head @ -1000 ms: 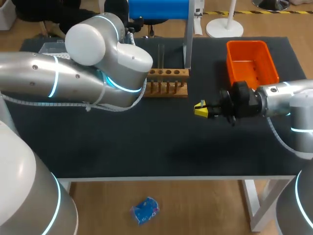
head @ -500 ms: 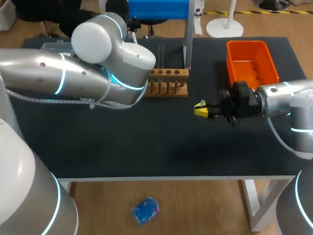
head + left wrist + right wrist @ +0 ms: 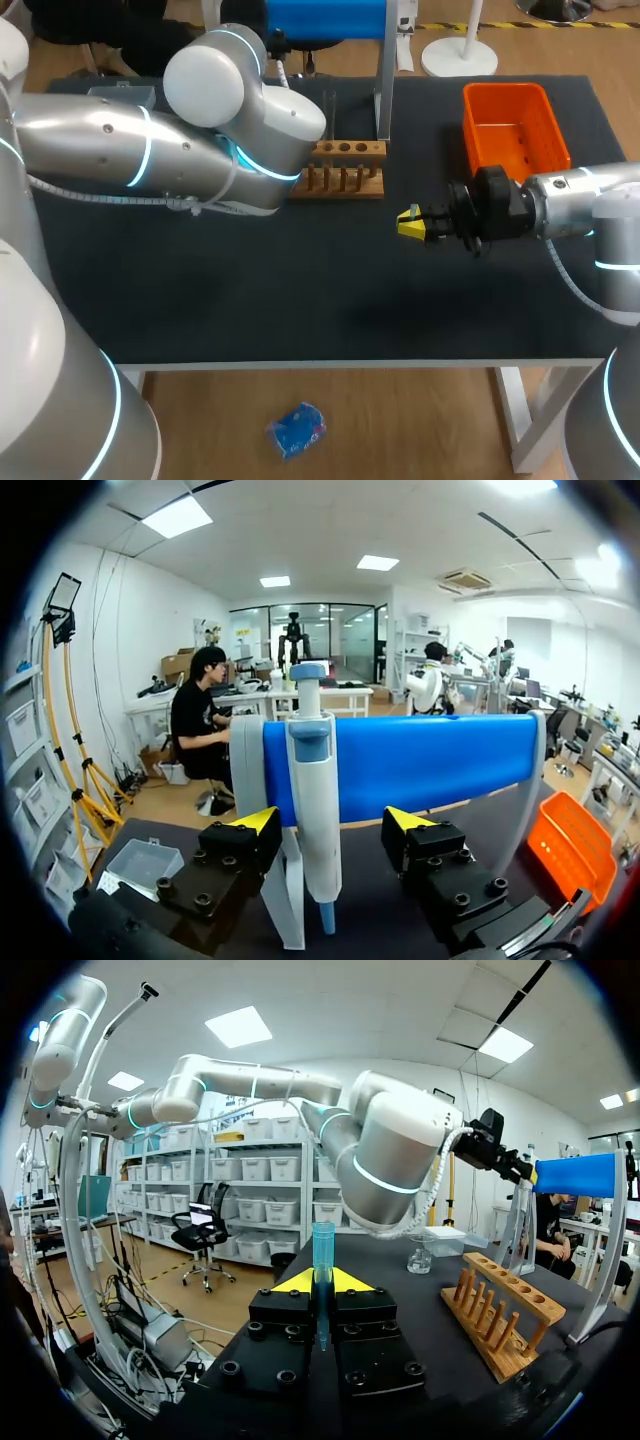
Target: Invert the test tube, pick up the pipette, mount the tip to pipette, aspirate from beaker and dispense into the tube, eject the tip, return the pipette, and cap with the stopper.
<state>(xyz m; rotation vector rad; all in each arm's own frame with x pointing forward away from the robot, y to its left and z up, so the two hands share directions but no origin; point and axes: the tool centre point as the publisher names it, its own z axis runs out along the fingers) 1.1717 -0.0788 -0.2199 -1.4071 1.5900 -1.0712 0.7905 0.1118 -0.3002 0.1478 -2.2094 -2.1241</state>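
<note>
The white and blue pipette (image 3: 314, 810) hangs on the blue stand (image 3: 420, 760) at the back of the table. My left gripper (image 3: 330, 825) is open, with one finger on each side of the pipette and a gap on both sides. In the head view my left arm hides that gripper. My right gripper (image 3: 322, 1282) (image 3: 410, 222) is shut on a blue pipette tip (image 3: 323, 1260), held upright with its narrow end down over the table's middle right. A glass test tube (image 3: 329, 112) stands in the wooden rack (image 3: 343, 166). A small glass beaker (image 3: 420, 1258) sits beyond the rack.
An orange bin (image 3: 512, 125) stands at the back right. A clear plastic box (image 3: 138, 865) lies at the back left beside the blue stand. My left arm (image 3: 150, 150) lies across the table's left half, close to the rack.
My left arm has shifted back and to the right, toward the blue stand. The right arm and the tip in its gripper have not moved.
</note>
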